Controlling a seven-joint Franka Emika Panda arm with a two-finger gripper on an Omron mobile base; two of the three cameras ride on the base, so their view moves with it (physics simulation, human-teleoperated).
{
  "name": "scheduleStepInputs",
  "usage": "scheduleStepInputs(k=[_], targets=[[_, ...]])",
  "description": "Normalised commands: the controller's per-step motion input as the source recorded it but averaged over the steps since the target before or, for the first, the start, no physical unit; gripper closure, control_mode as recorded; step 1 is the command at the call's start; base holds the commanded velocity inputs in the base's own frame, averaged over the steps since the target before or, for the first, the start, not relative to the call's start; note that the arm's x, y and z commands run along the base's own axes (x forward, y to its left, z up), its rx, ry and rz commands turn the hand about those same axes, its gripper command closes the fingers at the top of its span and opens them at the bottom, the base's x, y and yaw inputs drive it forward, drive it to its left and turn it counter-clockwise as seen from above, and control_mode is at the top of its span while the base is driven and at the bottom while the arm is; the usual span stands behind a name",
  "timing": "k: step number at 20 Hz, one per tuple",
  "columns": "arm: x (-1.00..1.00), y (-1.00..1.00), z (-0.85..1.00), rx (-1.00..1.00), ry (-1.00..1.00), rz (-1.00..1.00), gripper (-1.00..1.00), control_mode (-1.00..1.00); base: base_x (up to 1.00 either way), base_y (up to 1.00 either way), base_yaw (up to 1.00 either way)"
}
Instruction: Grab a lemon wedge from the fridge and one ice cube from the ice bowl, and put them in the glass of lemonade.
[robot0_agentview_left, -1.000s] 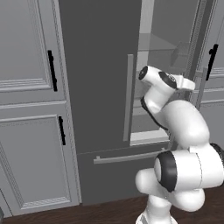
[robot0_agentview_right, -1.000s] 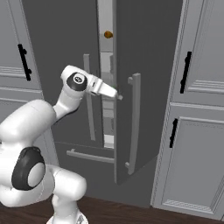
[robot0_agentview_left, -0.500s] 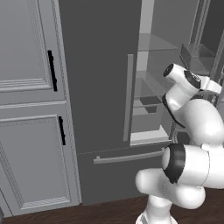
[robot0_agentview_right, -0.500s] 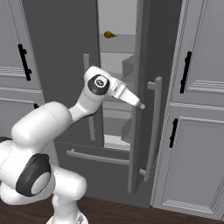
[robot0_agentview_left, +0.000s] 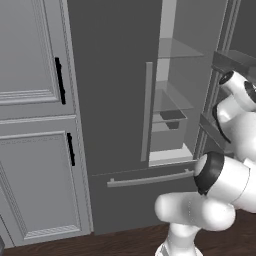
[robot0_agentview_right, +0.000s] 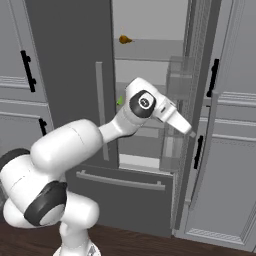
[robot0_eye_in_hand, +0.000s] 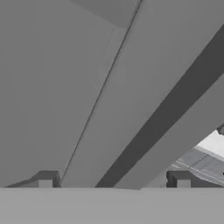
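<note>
Left base view, L to R: pale cabinets (robot0_agentview_left: 30, 120) w/ black handles at 9 o'clock. Then the fridge (robot0_agentview_left: 112, 100), left door shut, long bar handle (robot0_agentview_left: 146, 111) near centre. Right door swung open, pale inside w/ glass shelves (robot0_agentview_left: 175, 49) at 1 o'clock and a dark bin (robot0_agentview_left: 172, 118) lower down. Bottom drawer (robot0_agentview_left: 145, 192) shut, at 6 o'clock.

Right base view: small orange-brown item (robot0_agentview_right: 125, 39) on upper shelf at 12 o'clock, small green bit (robot0_agentview_right: 120, 100) beside the arm's wrist. Gripper (robot0_agentview_right: 186, 128) reaches toward the open door's edge at 3 o'clock.

Hand view: fingertips (robot0_eye_in_hand: 45, 179) spread wide, nothing between them, facing grey panels close up. Can't make out the lemon wedge, ice bowl or glass.
</note>
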Motion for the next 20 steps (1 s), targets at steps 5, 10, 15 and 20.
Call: scheduleStepInputs(k=[5, 10, 15, 20], targets=[[-0.34, -0.42, 0.01, 0.06, -0.15, -0.01, -1.0, -1.0, 0.0, 0.0, 0.0], [-0.76, 0.33, 0.37, 0.0, -0.33, 0.07, -1.0, -1.0, 0.0, 0.0, 0.0], [-0.51, 0.93, 0.37, 0.0, -0.12, 0.17, -1.0, -1.0, 0.0, 0.0, 0.0], [-0.16, 1.0, 0.1, 0.11, 0.01, 0.41, -1.0, -1.0, 0.0, 0.0, 0.0]])
